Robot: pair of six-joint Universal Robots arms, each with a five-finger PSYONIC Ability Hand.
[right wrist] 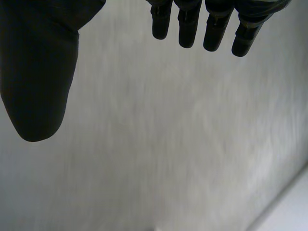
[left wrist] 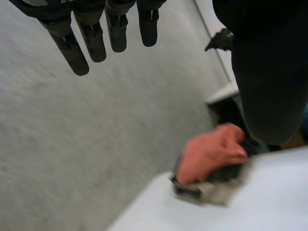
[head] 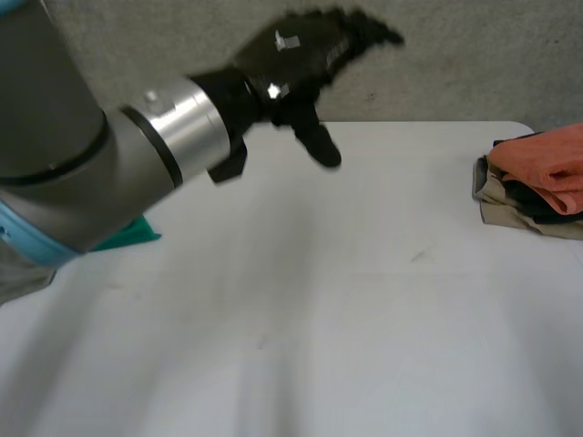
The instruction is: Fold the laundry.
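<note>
Orange-topped laundry pile [head: 537,177], well apart from left fingers [left wrist: 68,47].

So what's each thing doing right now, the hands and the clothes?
left hand: open, fingers straight, holding nothing.
right hand: open, fingers straight, holding nothing.
pile of clothes: folded and stacked, orange one on top.
teal thing: mostly hidden under the left arm, can't tell.

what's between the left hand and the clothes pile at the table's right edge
Nothing visible. The left hand is open, held up near the table's far edge, and just bare white table lies between it and the clothes pile.
</note>
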